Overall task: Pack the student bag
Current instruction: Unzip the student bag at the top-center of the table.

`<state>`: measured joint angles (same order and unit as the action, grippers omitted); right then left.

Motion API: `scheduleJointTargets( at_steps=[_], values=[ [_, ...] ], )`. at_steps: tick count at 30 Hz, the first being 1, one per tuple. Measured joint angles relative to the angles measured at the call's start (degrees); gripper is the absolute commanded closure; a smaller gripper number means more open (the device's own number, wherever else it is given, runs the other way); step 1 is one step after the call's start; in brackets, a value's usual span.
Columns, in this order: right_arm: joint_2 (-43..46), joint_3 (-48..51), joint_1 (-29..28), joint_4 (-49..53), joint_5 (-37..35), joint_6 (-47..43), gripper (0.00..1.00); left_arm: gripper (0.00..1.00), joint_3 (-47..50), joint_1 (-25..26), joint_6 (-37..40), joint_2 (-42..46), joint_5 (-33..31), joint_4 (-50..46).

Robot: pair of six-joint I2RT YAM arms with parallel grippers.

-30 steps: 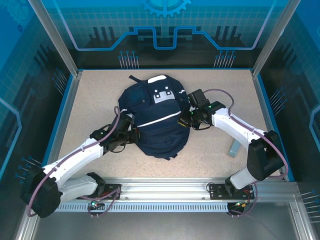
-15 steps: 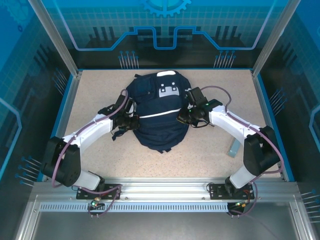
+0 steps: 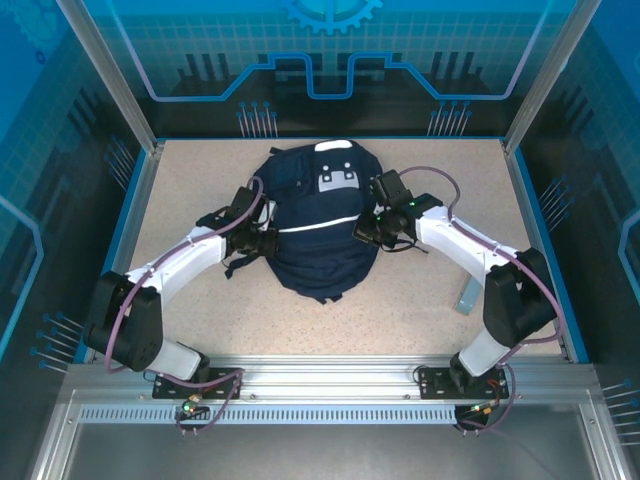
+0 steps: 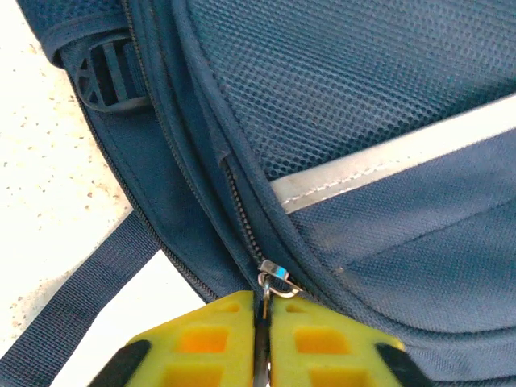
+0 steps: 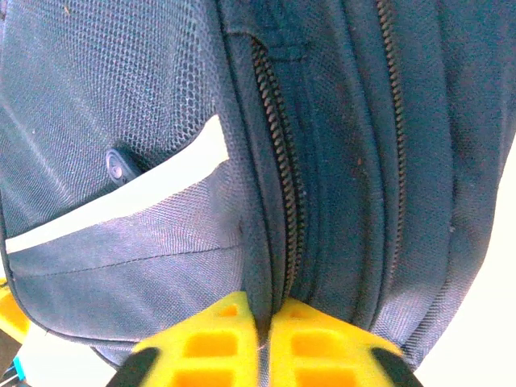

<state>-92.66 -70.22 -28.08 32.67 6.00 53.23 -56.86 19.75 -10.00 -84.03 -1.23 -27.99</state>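
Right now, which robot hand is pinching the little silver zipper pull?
The left gripper: the silver zipper pull sits right at its closed yellow fingertips. The right gripper pinches fabric of the student bag beside a zipper, with no pull between its tips.

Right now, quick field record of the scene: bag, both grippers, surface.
bag: navy-blue fabric backpack lying mid-table, white-grey patch at the far end
left gripper: at the bag's left side, closed on a small metal zipper pull
right gripper: at the bag's right side, pinching fabric beside an open coil zipper
surface: speckled beige tabletop
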Motion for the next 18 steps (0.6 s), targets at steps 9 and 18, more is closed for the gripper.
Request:
scheduleJointTargets(
  at_steps=[9,18],
  values=[
    [8.4,1.0,1.0,4.5,-5.0,-6.9,0.16,0.13,1.9,-1.9,-5.9,6.8,-1.7,1.5],
    [17.6,10.4,16.0,10.7,-14.8,-12.0,0.14,0.05,3.6,-1.9,-11.7,15.9,-1.5,-0.3]
  ],
)
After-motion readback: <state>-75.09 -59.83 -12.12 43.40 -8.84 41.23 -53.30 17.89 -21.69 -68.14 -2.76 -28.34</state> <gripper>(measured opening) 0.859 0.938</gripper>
